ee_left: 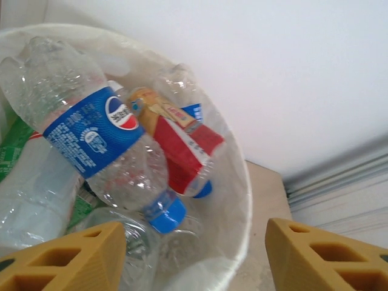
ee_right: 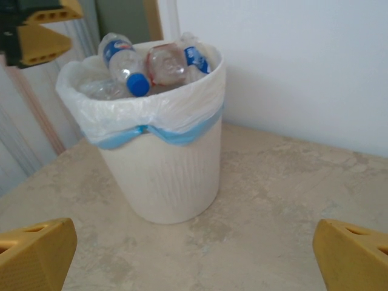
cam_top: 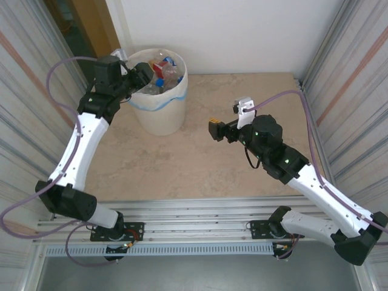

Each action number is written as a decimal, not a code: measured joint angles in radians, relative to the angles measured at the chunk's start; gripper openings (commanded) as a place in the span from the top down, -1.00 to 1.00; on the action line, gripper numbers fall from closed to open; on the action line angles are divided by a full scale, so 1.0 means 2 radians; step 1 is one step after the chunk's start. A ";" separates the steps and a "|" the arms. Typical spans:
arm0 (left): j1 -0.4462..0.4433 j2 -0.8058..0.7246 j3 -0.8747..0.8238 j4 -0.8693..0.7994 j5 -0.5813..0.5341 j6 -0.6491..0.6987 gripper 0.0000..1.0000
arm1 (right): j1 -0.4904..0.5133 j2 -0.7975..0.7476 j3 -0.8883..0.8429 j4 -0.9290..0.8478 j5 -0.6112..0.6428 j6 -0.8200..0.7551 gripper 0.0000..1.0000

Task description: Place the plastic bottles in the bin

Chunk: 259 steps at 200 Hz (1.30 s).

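Observation:
The cream-white bin (cam_top: pixel 162 112) stands at the back left of the table, bag-lined with a blue band (ee_right: pixel 176 134). Several plastic bottles (cam_top: pixel 165 71) are piled to its rim. In the left wrist view a clear bottle with a blue label and blue cap (ee_left: pixel 91 142) lies beside a red-labelled bottle (ee_left: pixel 185 148). My left gripper (cam_top: pixel 144 76) hovers over the bin's left rim (ee_left: pixel 242 182), open, with nothing between its yellow fingers (ee_left: pixel 66 257). My right gripper (cam_top: pixel 216 130) is open above bare table right of the bin (ee_right: pixel 163 170), holding nothing.
White wall runs behind the bin, and ribbed metal panels close both sides of the table (cam_top: pixel 200 163). In the right wrist view the left gripper's yellow fingers (ee_right: pixel 42 36) sit beside the bin's top. An aluminium rail (cam_top: pixel 200 212) lines the near edge.

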 measured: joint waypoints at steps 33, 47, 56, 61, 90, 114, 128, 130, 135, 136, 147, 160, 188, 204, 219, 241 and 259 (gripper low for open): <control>-0.028 -0.053 -0.040 0.013 -0.014 0.013 -0.53 | -0.007 -0.014 0.000 -0.011 0.040 0.007 -0.96; -0.053 -0.088 -0.077 0.019 -0.029 0.026 -0.66 | -0.014 -0.023 0.000 -0.022 0.064 0.009 -0.96; -0.075 -0.114 -0.106 0.023 -0.046 0.035 -0.78 | -0.018 -0.031 -0.001 -0.031 0.082 0.009 -0.96; -0.088 -0.130 -0.121 0.023 -0.054 0.043 -0.84 | -0.020 -0.036 -0.002 -0.036 0.093 0.009 -0.96; -0.167 -0.229 -0.226 0.034 -0.128 0.078 -0.97 | -0.031 -0.072 -0.017 -0.065 0.153 0.013 -0.96; -0.217 -0.317 -0.322 0.039 -0.200 0.099 -0.97 | -0.047 -0.107 -0.037 -0.085 0.193 0.021 -0.96; -0.234 -0.358 -0.375 0.041 -0.242 0.107 -0.98 | -0.058 -0.126 -0.051 -0.094 0.205 0.022 -0.96; -0.235 -0.363 -0.380 0.041 -0.246 0.107 -0.98 | -0.060 -0.129 -0.054 -0.094 0.207 0.022 -0.96; -0.238 -0.375 -0.398 0.040 -0.260 0.109 -0.98 | -0.064 -0.135 -0.061 -0.095 0.211 0.022 -0.96; -0.239 -0.379 -0.403 0.041 -0.264 0.110 -0.98 | -0.065 -0.136 -0.062 -0.095 0.212 0.022 -0.96; -0.241 -0.401 -0.439 0.042 -0.291 0.116 -0.98 | -0.075 -0.149 -0.080 -0.096 0.221 0.021 -0.96; -0.241 -0.425 -0.482 0.050 -0.327 0.129 -0.98 | -0.092 -0.160 -0.103 -0.097 0.225 0.021 -0.96; -0.241 -0.452 -0.553 0.101 -0.397 0.182 -0.98 | -0.140 -0.163 -0.149 -0.102 0.219 0.020 -0.96; -0.227 -0.453 -0.589 0.155 -0.416 0.222 -0.98 | -0.179 -0.162 -0.176 -0.100 0.200 0.020 -0.96; -0.182 -0.453 -0.619 0.191 -0.411 0.239 -0.98 | -0.219 -0.162 -0.202 -0.092 0.178 0.020 -0.96; -0.076 -0.453 -0.643 0.212 -0.357 0.240 -0.98 | -0.280 -0.159 -0.236 -0.077 0.139 0.020 -0.96; 0.002 -0.451 -0.658 0.238 -0.301 0.240 -0.98 | -0.327 -0.151 -0.251 -0.061 0.105 0.022 -0.96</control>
